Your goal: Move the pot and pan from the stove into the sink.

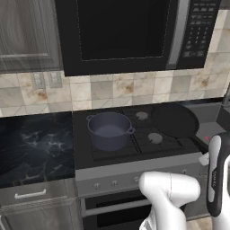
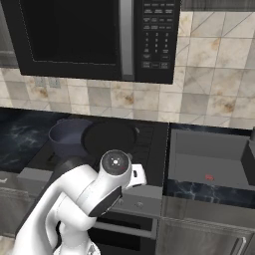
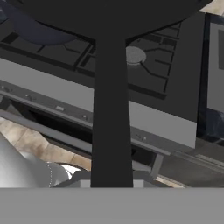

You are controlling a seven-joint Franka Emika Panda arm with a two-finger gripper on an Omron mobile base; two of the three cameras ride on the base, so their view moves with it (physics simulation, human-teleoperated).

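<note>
pot (image 1: 109, 130) empty, on stove, pan (image 1: 174, 119) empty, held above stove (image 1: 139, 155)

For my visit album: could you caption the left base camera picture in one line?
A blue-grey pot sits on the stove and a black pan is held above it, beneath a microwave.

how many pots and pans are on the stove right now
1. The blue-grey pot sits on the stove, on its left side. The black pan is held over the right burners, its long handle reaching out past the stove's front edge.
</note>
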